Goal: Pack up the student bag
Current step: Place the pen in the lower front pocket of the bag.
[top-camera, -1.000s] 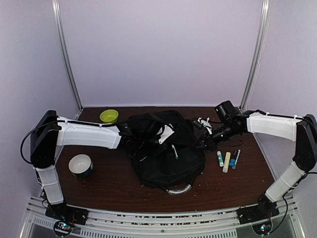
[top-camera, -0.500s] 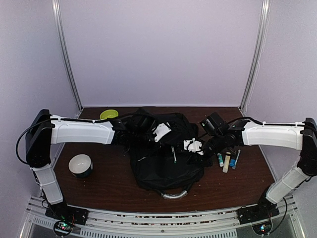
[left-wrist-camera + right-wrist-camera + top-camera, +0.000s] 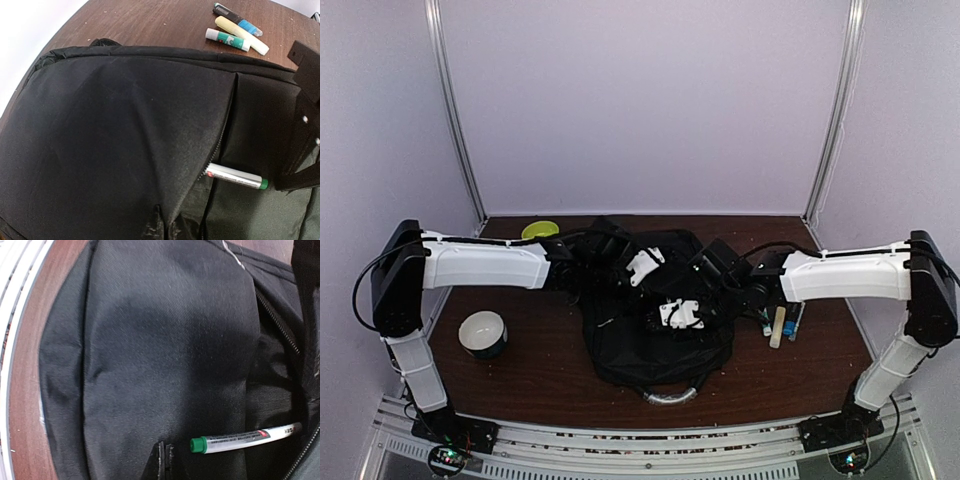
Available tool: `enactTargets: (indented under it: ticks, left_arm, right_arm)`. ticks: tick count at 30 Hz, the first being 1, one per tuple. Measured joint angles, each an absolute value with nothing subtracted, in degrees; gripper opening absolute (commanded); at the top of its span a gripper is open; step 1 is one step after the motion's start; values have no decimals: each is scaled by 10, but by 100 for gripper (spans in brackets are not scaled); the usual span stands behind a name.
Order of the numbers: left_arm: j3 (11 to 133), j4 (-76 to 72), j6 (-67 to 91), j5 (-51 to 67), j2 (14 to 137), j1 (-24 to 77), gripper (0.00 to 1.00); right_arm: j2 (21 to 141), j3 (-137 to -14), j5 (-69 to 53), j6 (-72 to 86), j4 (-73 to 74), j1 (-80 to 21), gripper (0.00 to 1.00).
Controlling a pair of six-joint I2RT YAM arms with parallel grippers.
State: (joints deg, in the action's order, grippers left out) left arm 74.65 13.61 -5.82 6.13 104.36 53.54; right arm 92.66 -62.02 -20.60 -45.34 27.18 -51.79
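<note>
**Black bag in the middle, one marker half inside the pocket**

Black fabric student bag (image 3: 650,345) lies flat in the middle of the brown wooden table (image 3: 540,385). Its grey curved handle (image 3: 670,396) points to the near edge. Both arms reach over the bag from the two sides.

On the front of the bag the zip (image 3: 220,135) of the flat pocket is open. A white marker with a green cap (image 3: 235,176) lies across this opening. The capped end is outside on the cloth, and the other end goes under the edge of the pocket.

The left gripper (image 3: 645,268) hangs over the far part of the bag with its jaws closed. The right gripper (image 3: 678,315) is above the pocket, near the marker, and its jaws are closed too. I see no object between the fingers of either one. Whether one of them pinches a bit of the cloth, I cannot tell.

To the right of the bag, three more things lie close together on the table: a green stick with white ends (image 3: 227,40), a pale yellow stick (image 3: 241,35) and a dark pen with a blue part (image 3: 235,19). A white bowl (image 3: 482,333) stands to the left, and a small green bowl (image 3: 540,230) is at the far left corner.

I judge that the step in hand is to put the marker into the pocket, and it is only half done. The next move probably needs a push along the marker's length while the pocket edge is kept lifted. After that, the three things on the table are left to pack.
</note>
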Motion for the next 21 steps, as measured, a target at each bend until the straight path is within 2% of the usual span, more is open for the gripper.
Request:
enactTargets:
  ticks: [7, 21]
  left_arm:
    - [747, 138, -58, 72, 1044, 532, 0]
    - [754, 143, -57, 92, 1044, 521, 0]
  right_arm:
    - [943, -627, -173, -463, 249, -519, 0]
    - [1001, -642, -4, -500, 125, -516, 0]
